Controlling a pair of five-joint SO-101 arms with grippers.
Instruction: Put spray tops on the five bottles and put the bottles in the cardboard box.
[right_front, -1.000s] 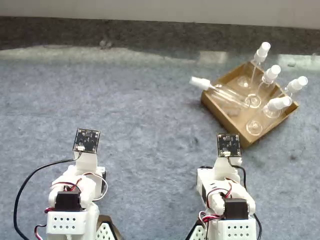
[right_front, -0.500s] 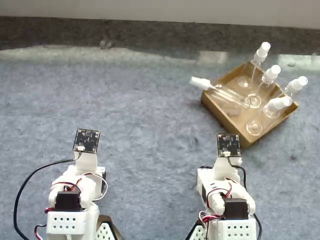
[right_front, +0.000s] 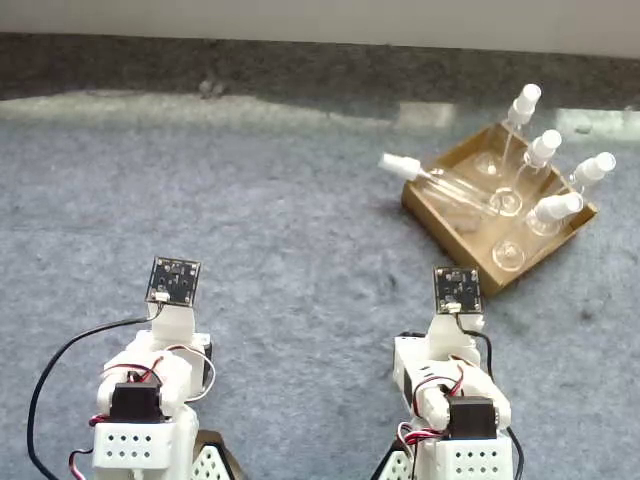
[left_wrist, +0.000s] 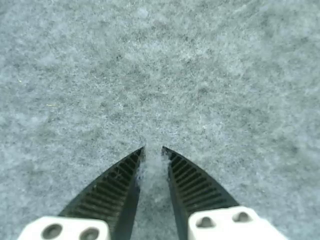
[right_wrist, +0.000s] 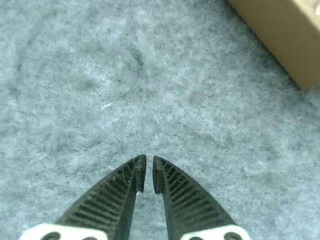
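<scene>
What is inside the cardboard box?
Five clear bottles with white spray tops: four stand upright, one lies slanted with its top poking over the rim of the box. The bottles cover part of the box floor.

Tabletop: grey, fuzzy, felt-like cover all over, with a darker strip along the far edge. Box sits directly on it at the far right, turned cornerwise. The left base and right base of the arms stand at the near edge, well apart. A black cable loops beside the left base.
</scene>
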